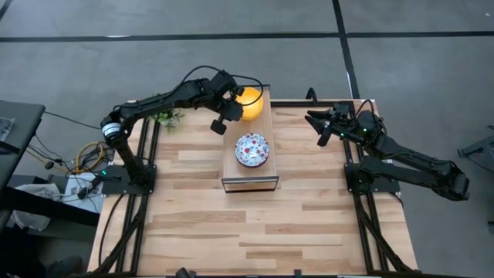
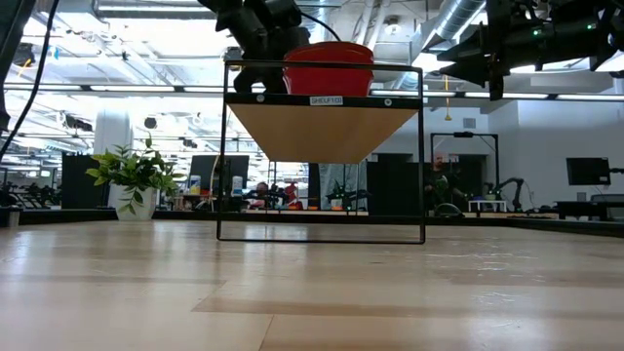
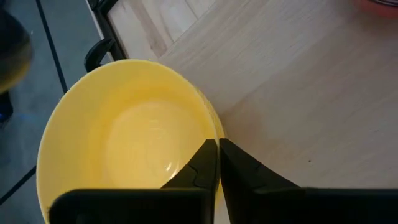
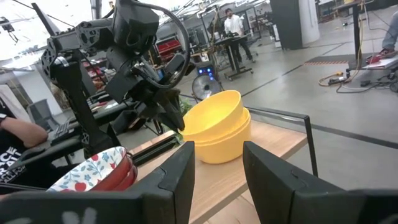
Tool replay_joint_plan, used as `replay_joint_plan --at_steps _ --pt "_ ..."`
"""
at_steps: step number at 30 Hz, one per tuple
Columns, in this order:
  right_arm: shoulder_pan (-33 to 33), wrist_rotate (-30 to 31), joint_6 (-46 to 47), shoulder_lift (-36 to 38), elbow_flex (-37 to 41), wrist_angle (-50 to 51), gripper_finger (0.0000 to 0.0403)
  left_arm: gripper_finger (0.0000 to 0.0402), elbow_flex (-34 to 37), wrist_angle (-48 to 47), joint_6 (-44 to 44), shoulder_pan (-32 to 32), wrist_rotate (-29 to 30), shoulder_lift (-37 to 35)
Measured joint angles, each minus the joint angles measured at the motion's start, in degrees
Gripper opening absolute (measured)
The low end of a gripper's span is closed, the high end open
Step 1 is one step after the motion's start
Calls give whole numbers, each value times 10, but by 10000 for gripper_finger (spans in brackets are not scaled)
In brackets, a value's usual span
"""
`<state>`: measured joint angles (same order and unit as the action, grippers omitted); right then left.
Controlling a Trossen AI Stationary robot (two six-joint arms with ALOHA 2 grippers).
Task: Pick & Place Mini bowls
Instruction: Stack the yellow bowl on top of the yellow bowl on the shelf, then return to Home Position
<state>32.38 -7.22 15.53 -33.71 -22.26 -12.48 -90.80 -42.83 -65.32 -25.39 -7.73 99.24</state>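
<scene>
The yellow bowls (image 4: 217, 129) sit stacked at the shelf's (image 1: 248, 171) far end, near its edge. The left end effector (image 3: 217, 163) is clenched on the top bowl's rim. The floral bowl (image 1: 252, 149) sits mid-shelf. The right end effector (image 4: 219, 169) hovers released, right of the shelf.

Bowls (image 1: 252, 149) atop raised wooden shelf (image 1: 248, 181)

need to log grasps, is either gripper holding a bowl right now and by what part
The left gripper is shut on the rim of the top yellow bowl, stacked on another on the raised shelf. The right gripper is open, holding nothing.
</scene>
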Motion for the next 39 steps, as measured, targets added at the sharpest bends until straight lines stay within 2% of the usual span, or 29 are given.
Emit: replay_joint_plan --at_steps 15,27,31,39 --pt "0 0 0 0 0 0 124 55 0 4 -1 0 0 -2" --pt "0 0 0 0 0 0 124 70 0 8 12 6 16 -73" --pt "0 0 0 0 0 0 124 70 0 9 96 12 16 -109" --pt "0 0 0 0 0 3 124 71 0 -6 390 -2 16 -183"
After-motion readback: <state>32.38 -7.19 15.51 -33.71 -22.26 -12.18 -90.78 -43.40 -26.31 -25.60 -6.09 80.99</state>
